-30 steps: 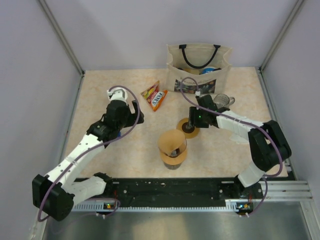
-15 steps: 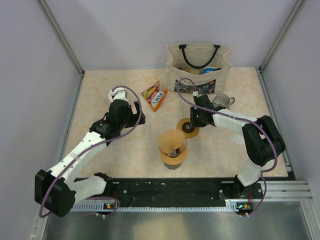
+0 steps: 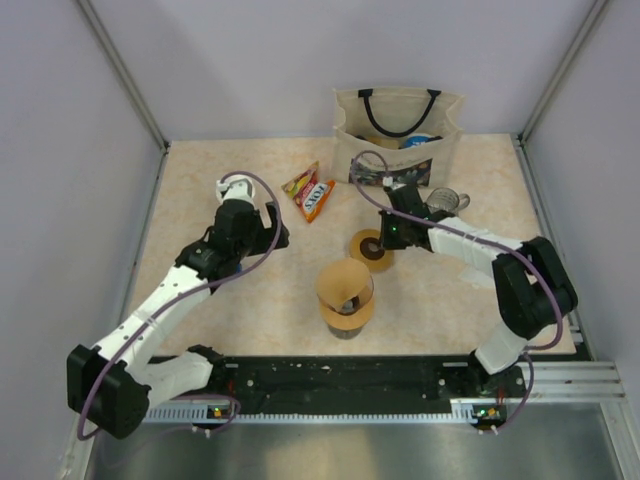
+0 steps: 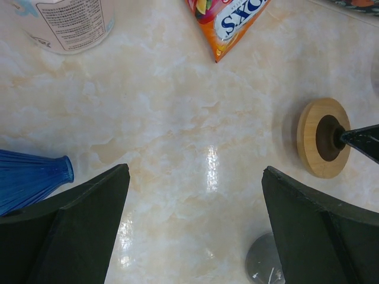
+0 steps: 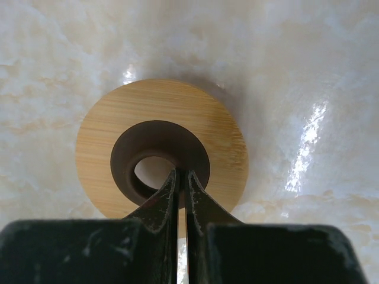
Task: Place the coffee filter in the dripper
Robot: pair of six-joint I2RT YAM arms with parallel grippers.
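coffee filter [image 3: 345, 283]: brown paper cone, sitting atop the dripper [image 3: 345, 318]. wooden ring [image 3: 372, 250]: flat on the table [image 3: 430, 300], just behind and right of the dripper. right gripper [image 5: 179, 177]: fingers pressed together, tips at the ring's dark inner collar; whether the collar is pinched, cannot tell. left gripper [image 4: 195, 177]: wide, holding nothing, well left of the dripper. snack packets [image 3: 310, 193], tote bag [image 3: 396, 135]: behind the dripper.

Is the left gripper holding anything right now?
No, the left gripper is wide open above the table with nothing between its jaws.
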